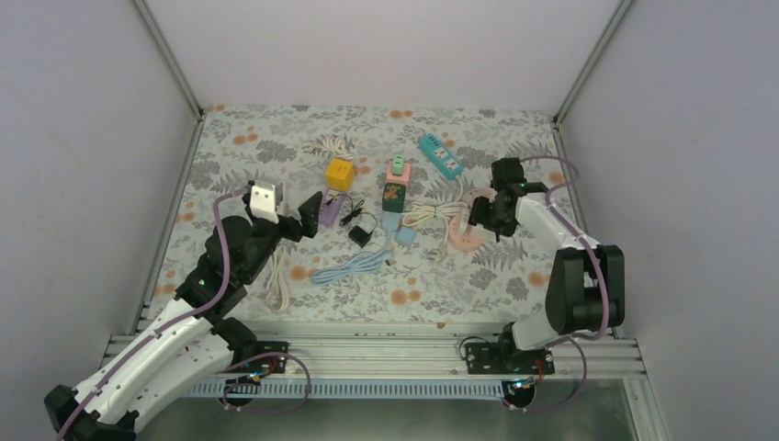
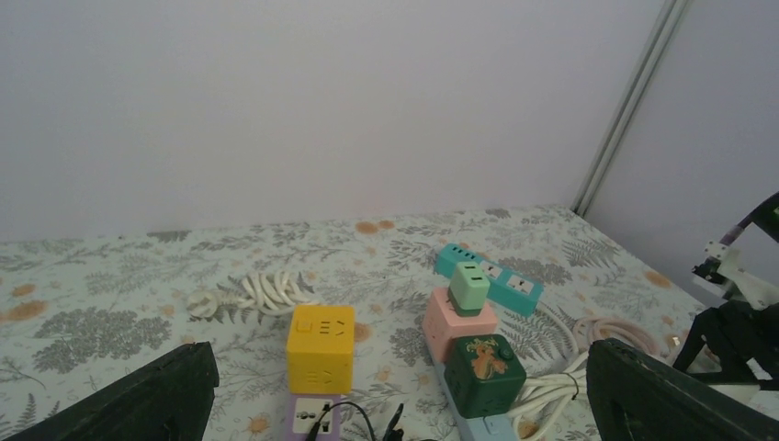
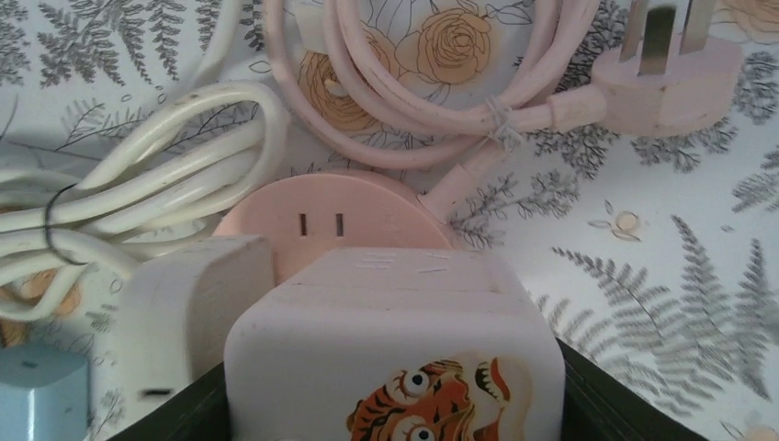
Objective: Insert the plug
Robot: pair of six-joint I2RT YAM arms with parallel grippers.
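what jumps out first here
The tiger-print adapter fills the right wrist view, gripped in the right tool close to the two slots of the pink power strip. In the middle, a yellow cube socket and a teal power strip stand out; the left tool hangs open to their left.

Our left arm stretches forward, left end effector (image 1: pixel 303 220) gaping wide. Our right arm is bent at the elbow, wrist tipped down, right end effector (image 1: pixel 479 219) clamped partway in a grip.

Yellow cube socket (image 1: pixel 340 173) sits apart from teal strip (image 1: pixel 440 155).
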